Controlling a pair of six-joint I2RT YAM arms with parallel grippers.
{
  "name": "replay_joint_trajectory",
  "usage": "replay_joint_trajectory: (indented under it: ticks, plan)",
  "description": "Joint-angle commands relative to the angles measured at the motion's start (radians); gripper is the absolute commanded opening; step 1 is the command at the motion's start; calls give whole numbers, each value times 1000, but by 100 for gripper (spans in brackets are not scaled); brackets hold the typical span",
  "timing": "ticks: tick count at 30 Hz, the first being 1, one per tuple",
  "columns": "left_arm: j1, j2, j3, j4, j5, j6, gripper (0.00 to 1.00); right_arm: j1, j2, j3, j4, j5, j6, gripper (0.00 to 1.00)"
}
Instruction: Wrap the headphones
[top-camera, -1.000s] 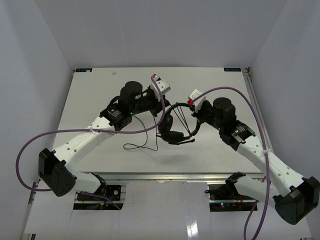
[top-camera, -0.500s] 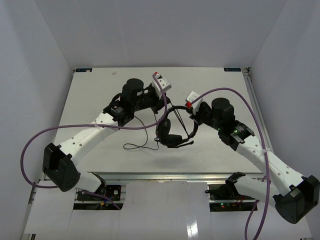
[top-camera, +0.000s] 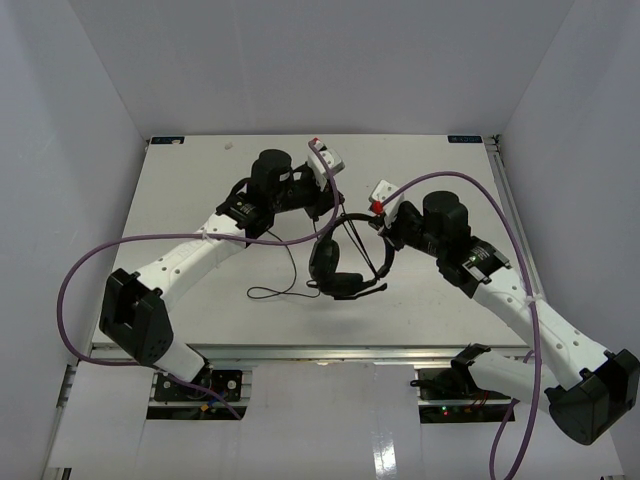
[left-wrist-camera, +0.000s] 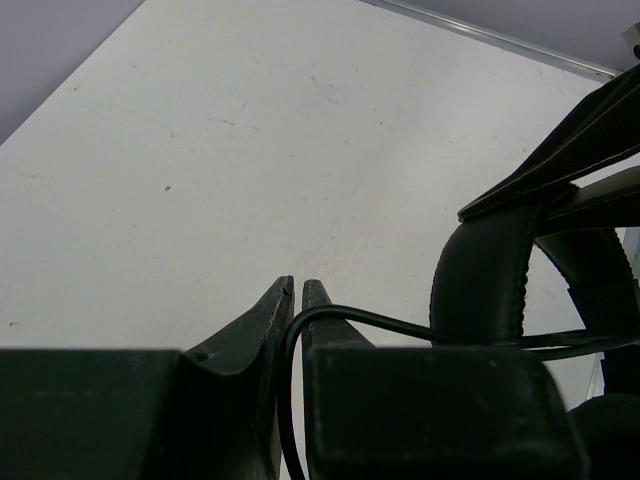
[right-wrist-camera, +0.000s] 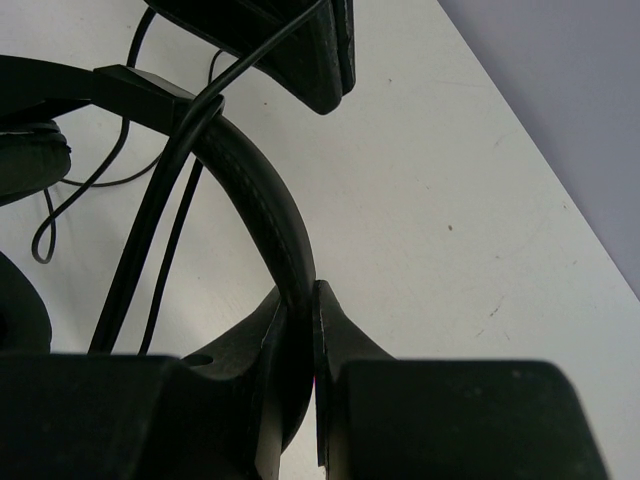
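The black headphones (top-camera: 338, 268) hang above the table's middle, earcups down. My right gripper (top-camera: 386, 232) is shut on the arched headband (right-wrist-camera: 262, 195), which passes between its fingers (right-wrist-camera: 297, 305). My left gripper (top-camera: 326, 210) is shut on the thin black cord (left-wrist-camera: 400, 325), which bends out between its fingers (left-wrist-camera: 293, 300) towards the headband (left-wrist-camera: 480, 290). Two strands of cord (right-wrist-camera: 150, 230) cross the headband's arch. The slack cord (top-camera: 285, 285) trails in a loop on the table left of the earcups. The plugs do not show.
The white table (top-camera: 200, 200) has grey walls on three sides and a metal rail (top-camera: 505, 200) along its right edge. Thick purple arm cables (top-camera: 90, 280) loop out at both sides. My left gripper's fingers (right-wrist-camera: 310, 50) show just above the headband in the right wrist view.
My left arm has swung further back and to the right with the cord. The headphones have shifted slightly left and lower in the top view. Both grips are unchanged.
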Motion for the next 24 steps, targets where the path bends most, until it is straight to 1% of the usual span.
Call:
replay_joint_trajectory:
  ticks: [1, 4, 6, 9, 13, 16, 17, 20, 24]
  plan:
    - [30, -32, -41, 96, 9, -24, 20, 4, -13, 82, -16, -100, 50, 8]
    - [37, -54, -116, 156, 40, -51, 25, -5, -11, 113, -33, -137, 67, 8]
    - [45, -66, -171, 202, 72, -80, 32, -9, -9, 139, -48, -170, 84, 8]
    - [61, -81, -242, 275, 113, -124, 37, -15, 0, 163, -61, -210, 108, 8]
    - [77, -93, -323, 385, 175, -205, 41, -23, 8, 183, -65, -245, 129, 8]
    - [87, -96, -379, 487, 238, -283, 43, -29, 7, 202, -69, -253, 134, 8]
    - [90, -96, -395, 523, 256, -287, 44, -31, 8, 209, -72, -254, 136, 8]
    - [92, -85, -452, 644, 298, -369, 44, -38, 16, 243, -80, -268, 147, 8]
    - [92, -24, -526, 877, 342, -490, 42, -46, 26, 289, -91, -276, 168, 8]
